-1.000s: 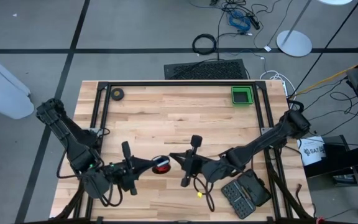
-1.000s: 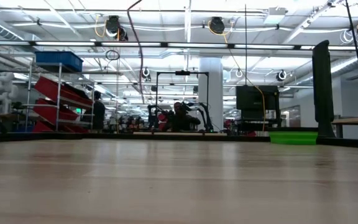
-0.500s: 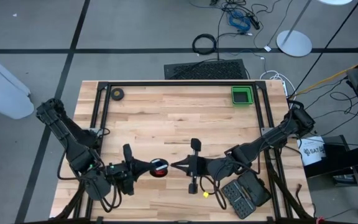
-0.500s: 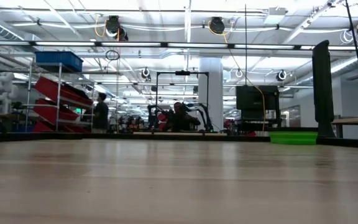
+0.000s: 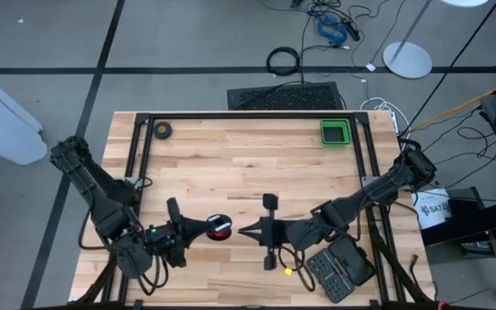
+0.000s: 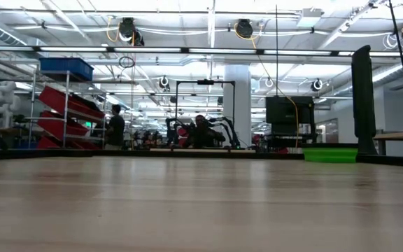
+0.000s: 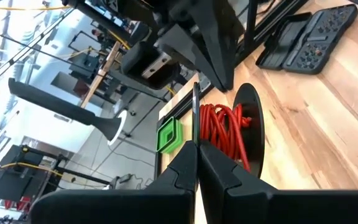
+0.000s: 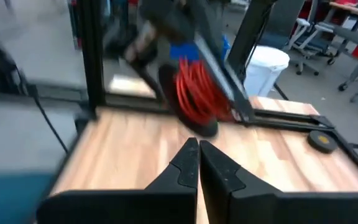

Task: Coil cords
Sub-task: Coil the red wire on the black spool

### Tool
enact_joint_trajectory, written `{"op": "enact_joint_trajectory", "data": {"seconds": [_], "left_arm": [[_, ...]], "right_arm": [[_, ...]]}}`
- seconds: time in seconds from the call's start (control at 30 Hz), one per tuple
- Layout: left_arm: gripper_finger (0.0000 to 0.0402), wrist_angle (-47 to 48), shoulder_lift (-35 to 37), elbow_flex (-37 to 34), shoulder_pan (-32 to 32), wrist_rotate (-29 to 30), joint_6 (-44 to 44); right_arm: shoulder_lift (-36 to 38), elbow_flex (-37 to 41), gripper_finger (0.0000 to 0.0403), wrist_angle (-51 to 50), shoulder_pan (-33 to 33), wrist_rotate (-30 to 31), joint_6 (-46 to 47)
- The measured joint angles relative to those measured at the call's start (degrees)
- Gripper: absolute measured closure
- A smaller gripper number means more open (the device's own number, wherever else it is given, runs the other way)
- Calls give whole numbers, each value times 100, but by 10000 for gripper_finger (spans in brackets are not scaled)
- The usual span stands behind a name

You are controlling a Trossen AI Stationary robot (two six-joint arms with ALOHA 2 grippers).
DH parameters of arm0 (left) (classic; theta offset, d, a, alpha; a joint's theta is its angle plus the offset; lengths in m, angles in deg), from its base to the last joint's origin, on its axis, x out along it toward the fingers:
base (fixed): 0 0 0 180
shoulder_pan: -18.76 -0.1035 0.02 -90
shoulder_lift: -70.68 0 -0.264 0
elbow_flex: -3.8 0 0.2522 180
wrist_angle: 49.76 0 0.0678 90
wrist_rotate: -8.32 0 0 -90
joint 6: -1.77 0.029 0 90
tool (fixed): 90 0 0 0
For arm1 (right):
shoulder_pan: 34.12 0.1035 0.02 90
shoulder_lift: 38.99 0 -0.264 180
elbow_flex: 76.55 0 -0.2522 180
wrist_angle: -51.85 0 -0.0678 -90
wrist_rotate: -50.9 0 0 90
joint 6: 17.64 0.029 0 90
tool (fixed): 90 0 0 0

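1. Since a second ago, the right hand [image 5: 241,231] has drawn back from the cords [image 5: 220,227], and the left hand [image 5: 205,226] has shifted slightly.
2. Left hand, pinched shut, holds the cords' dark rim high over the bench.
3. Right hand is shut, empty, just beside the cords.

Wooden bench [image 5: 248,164] carries a green tray [image 5: 335,132], dark tape roll [image 5: 163,131], and open bit case [image 5: 340,268].
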Motion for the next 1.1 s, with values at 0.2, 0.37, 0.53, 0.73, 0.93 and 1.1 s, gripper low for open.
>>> {"op": "enact_joint_trajectory", "data": {"seconds": [0.2, 0.37, 0.53, 0.73, 0.93, 1.1], "left_arm": [[393, -19, -2, 0, 115, -13, -9], [393, -82, -2, 0, 140, 26, -15], [393, -69, -2, 0, 137, 172, -144], [393, -50, -2, -2, 138, 219, -146], [393, -82, 0, -4, 138, 260, -163], [393, -85, 0, -4, 175, 435, -164]], "right_arm": [[-127, 10, 400, -1045, -175, 0, 20], [-527, 314, 372, -260, -502, -639, -73], [-851, 415, 337, 275, -809, -1743, -119], [-890, 415, 306, 281, -896, -1969, -104], [-1054, 404, 291, 781, -896, -1895, -365], [-1573, 413, 280, 1833, -951, -1650, -846]]}}
